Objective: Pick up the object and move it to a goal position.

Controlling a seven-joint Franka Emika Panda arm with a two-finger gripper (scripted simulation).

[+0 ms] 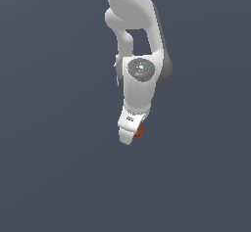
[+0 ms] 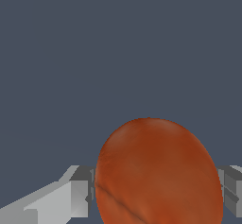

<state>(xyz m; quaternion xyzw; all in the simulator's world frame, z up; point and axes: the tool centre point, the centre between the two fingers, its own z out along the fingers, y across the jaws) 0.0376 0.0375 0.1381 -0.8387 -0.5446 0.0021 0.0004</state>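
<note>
Ball (image 2: 158, 173) clamped between closed jaws, fingers (image 2: 71, 194) touching both sides; plain grey surroundings all around.

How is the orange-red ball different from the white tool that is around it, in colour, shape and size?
Colour: the ball is orange-red with a faint darker seam; the tool is white and grey.
Shape: the ball is rounded; the tool's fingers are flat and angular.
Size: in the exterior view only a sliver of ball shows beside the wider tool.
Shared: they meet, the ball sitting between the fingers.

Plain dark grey-blue bkgd (image 1: 49, 128) — nothing else.
</note>
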